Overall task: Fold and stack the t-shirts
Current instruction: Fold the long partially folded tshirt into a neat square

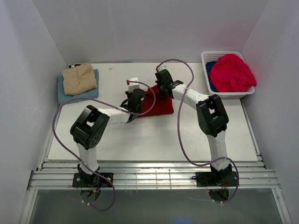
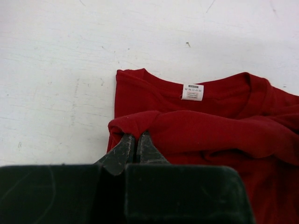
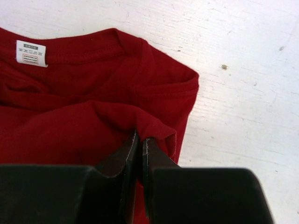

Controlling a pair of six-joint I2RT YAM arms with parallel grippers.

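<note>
Two pincers on dark red t-shirt

white table, plain white walls, even light

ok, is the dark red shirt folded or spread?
Partly folded: the dark red shirt lies doubled over; left hand and right hand each pinch a raised edge.
</note>
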